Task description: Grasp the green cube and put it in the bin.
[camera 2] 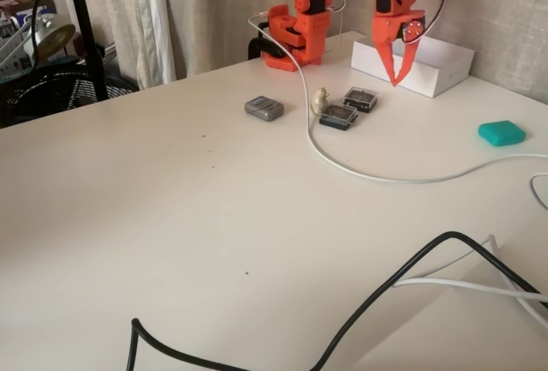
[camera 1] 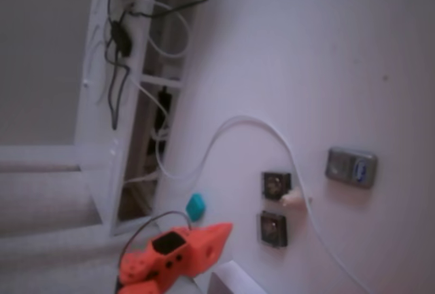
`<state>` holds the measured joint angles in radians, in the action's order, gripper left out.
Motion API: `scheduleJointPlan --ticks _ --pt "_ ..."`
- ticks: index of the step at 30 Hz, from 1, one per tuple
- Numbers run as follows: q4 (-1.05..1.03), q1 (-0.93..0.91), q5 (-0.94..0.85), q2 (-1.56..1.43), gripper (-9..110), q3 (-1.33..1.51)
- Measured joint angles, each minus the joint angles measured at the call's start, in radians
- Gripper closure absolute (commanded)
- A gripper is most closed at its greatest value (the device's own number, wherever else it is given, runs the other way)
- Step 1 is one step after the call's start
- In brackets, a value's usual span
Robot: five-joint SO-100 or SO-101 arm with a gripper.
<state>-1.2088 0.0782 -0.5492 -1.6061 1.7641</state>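
Observation:
The green cube [camera 2: 502,133] is a small teal block lying on the white table, alone near its right edge; in the other fixed view the green cube [camera 1: 196,206] sits just above the gripper's tip. My orange gripper [camera 2: 398,78] hangs point-down over the front of the white bin [camera 2: 432,64], left of the cube and well apart from it. Its fingers meet at the tips with nothing between them. In the tilted fixed view the gripper [camera 1: 228,227] enters from the bottom, beside a corner of the bin [camera 1: 231,280].
Two dark square sockets [camera 2: 360,98] [camera 2: 337,115] and a grey rectangular device [camera 2: 264,108] lie left of the gripper. A white cable [camera 2: 377,174] curves across the table towards the cube. A black cable [camera 2: 402,272] crosses the front. The arm's base [camera 2: 295,32] stands at the back.

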Motion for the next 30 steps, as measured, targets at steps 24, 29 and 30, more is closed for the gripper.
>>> scheduleJointPlan --ticks 24,29,30 --pt "0.135 0.132 0.107 -1.299 110 0.979" --pt "-0.049 0.156 0.209 -1.634 110 1.057" --pt "-0.089 0.163 0.224 -1.663 110 1.062"
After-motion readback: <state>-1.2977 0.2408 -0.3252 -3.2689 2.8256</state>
